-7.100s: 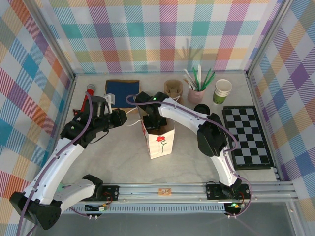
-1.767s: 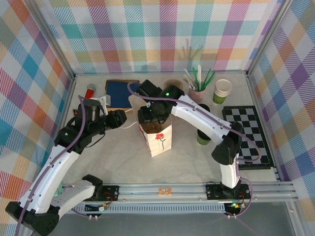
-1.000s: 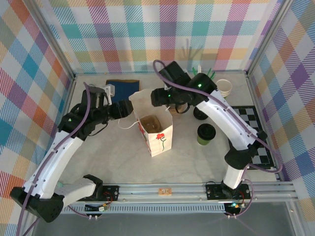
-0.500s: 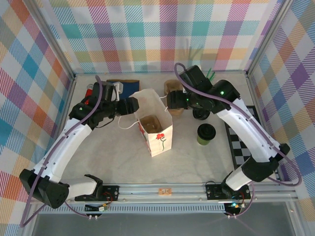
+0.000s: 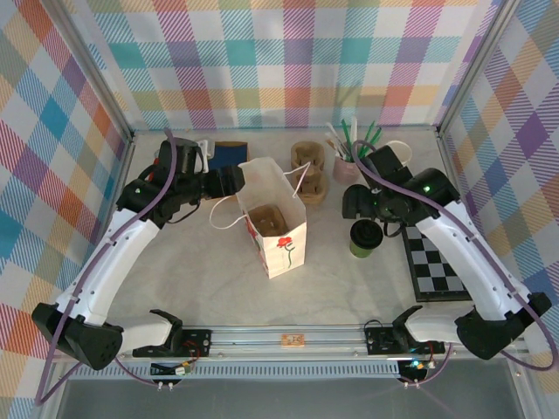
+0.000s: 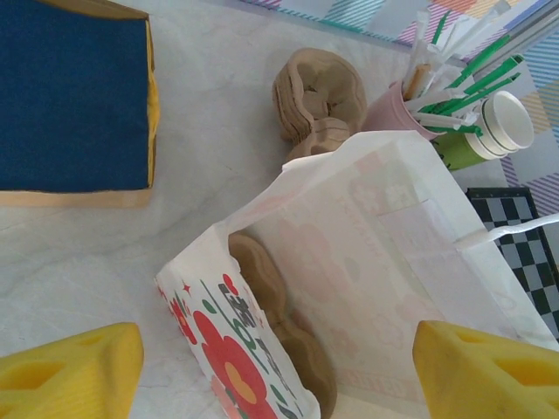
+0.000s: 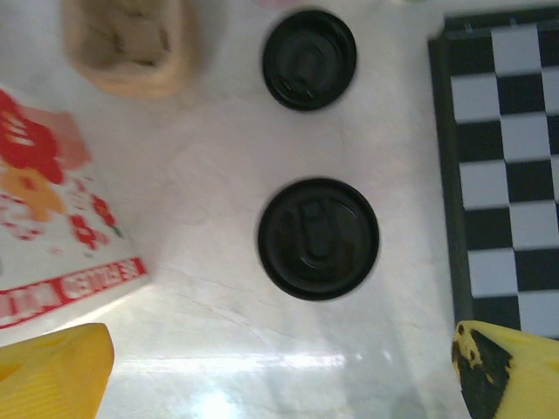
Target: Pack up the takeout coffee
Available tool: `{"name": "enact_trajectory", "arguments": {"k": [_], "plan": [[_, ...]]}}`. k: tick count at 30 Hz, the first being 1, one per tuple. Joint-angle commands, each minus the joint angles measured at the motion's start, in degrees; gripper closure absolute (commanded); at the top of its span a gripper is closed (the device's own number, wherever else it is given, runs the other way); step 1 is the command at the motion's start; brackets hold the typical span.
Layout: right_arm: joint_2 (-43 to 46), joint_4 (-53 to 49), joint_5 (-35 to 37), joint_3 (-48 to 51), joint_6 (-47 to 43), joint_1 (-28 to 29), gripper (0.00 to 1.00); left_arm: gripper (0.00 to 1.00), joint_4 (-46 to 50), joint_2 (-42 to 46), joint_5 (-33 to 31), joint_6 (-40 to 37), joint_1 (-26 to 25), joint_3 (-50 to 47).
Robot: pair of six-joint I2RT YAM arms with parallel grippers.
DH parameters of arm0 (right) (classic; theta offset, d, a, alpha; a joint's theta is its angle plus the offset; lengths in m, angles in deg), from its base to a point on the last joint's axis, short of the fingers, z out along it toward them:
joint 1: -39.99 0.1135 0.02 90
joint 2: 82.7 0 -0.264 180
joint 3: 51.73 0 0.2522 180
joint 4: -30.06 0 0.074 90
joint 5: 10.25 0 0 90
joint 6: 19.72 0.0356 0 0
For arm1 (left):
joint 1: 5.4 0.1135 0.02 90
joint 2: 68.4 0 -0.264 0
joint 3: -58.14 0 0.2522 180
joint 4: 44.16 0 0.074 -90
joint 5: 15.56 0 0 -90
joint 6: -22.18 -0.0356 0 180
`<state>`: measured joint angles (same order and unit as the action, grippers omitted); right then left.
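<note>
The takeout coffee (image 5: 364, 237), a small green cup under a black lid (image 7: 318, 237), stands on the table right of the white paper bag (image 5: 275, 218). My right gripper (image 5: 356, 212) hovers just above and behind it, open wide. In the right wrist view its yellow fingertips (image 7: 52, 371) stand far apart below the lid, nothing between them. A brown cup carrier (image 6: 288, 323) lies inside the upright, open bag (image 6: 376, 253). My left gripper (image 5: 231, 182) is at the bag's upper left rim, open. In the left wrist view its fingertips (image 6: 74, 367) straddle the bag's mouth from above.
A loose black lid (image 7: 309, 58) lies behind the coffee. A checkered board (image 5: 437, 253) is on the right. At the back stand a second brown carrier (image 5: 310, 166), a pink cup of straws (image 5: 348, 161), a stack of cups (image 6: 493, 131) and a blue box (image 6: 74, 96).
My right arm swung from beside the bag's rim to the right and now hangs over the coffee, its jaws wider. My left gripper crept slightly toward the bag's back left corner.
</note>
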<state>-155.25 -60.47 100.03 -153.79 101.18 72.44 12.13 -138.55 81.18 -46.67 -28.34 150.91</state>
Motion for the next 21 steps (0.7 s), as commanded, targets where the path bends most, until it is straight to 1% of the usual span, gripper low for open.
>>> {"name": "enact_trajectory", "arguments": {"k": [1,3,7,16,21], "plan": [[0.13,-0.99,-4.49,5.55,-1.63,-5.64,0.01,0.19,0.56,2.18,-1.12,-0.69,0.60,-0.14],[0.24,1.70,-7.65,9.04,-3.32,-8.39,0.01,0.18,0.04,2.37,-0.74,-0.27,0.78,-0.64],[-1.78,5.63,-11.17,12.81,-5.06,-9.59,0.01,0.17,-0.60,1.22,0.73,-0.16,0.96,-0.71],[-7.13,10.63,-12.11,16.39,-6.31,-9.60,0.01,0.17,-1.30,-2.78,0.89,-1.20,2.80,2.33],[-10.24,11.68,-10.66,16.73,-6.55,-9.60,0.01,0.17,-0.78,-3.51,1.05,-1.89,3.50,3.70]]}}
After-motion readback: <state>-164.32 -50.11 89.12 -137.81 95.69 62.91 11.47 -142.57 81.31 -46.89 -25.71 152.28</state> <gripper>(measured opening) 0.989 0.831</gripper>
